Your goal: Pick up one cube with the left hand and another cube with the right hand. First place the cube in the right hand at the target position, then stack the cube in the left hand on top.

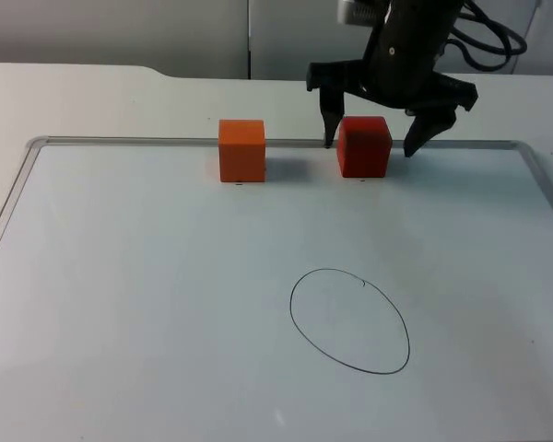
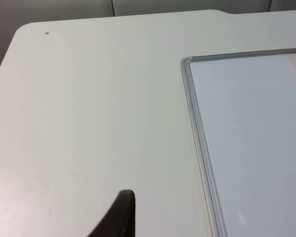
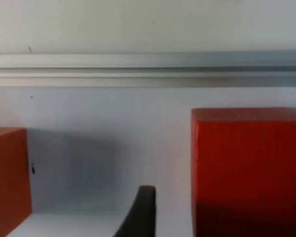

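Straddling the red cube [image 1: 364, 145] at upper centre-right with my right gripper [image 1: 369, 138] fingers apart, I am risking nudging it toward the orange cube [image 1: 241, 149] to its left if I close off-centre, while my left gripper [image 2: 119, 217], fingers unreadable, is waiting.

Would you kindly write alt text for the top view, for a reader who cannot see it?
The right tool, fingers open, straddles a red cube at the far edge of a whiteboard lying on the white table. An orange cube stands apart to the red cube's left, and a hand-drawn circle marks the board nearer the camera.
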`<action>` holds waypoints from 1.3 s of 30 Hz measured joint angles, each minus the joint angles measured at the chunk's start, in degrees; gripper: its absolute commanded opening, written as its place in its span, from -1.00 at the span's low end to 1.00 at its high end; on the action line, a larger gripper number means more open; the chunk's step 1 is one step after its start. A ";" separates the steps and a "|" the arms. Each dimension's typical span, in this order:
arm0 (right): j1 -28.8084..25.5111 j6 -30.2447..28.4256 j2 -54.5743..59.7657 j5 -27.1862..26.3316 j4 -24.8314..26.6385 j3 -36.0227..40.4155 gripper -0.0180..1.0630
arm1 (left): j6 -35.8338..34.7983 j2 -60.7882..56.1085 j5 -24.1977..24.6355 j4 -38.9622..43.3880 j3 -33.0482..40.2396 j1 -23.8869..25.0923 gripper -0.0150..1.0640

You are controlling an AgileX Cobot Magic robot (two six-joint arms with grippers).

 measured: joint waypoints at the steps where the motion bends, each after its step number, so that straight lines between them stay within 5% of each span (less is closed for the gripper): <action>1: 0.00 0.00 -0.02 -0.18 0.00 0.00 0.23 | 0.00 0.00 0.00 0.00 0.00 0.00 0.98; 4: 0.00 0.24 -0.02 -0.39 -1.15 0.00 0.01 | 0.00 0.00 0.00 0.00 0.00 0.00 0.98; 7: 0.00 0.38 -0.02 -0.12 -2.46 -0.04 -0.59 | 0.00 0.00 0.00 0.00 0.00 0.00 0.98; 8: 0.00 0.38 -0.02 -0.01 -2.95 -0.04 -0.59 | 0.00 0.00 0.00 0.00 0.00 0.00 0.98; 9: 0.00 0.28 -0.27 0.37 -3.38 -0.04 -0.93 | 0.00 0.00 0.00 0.00 0.00 0.00 0.98; 10: 0.00 -0.38 -0.63 1.02 -3.73 -0.04 -0.97 | 0.00 0.00 0.00 0.00 0.00 0.00 0.98; 22: 0.38 -11.05 -20.69 6.07 -2.98 -4.11 -0.97 | 0.00 0.00 0.00 0.00 0.00 0.00 0.98; 27: 0.38 -11.90 -33.03 6.45 -2.24 1.41 -0.97 | 0.00 0.00 0.00 0.00 0.00 0.00 0.98; 39: 0.38 -12.24 -71.13 7.37 -6.73 35.25 -0.97 | 0.00 0.00 0.00 0.00 0.00 0.00 0.98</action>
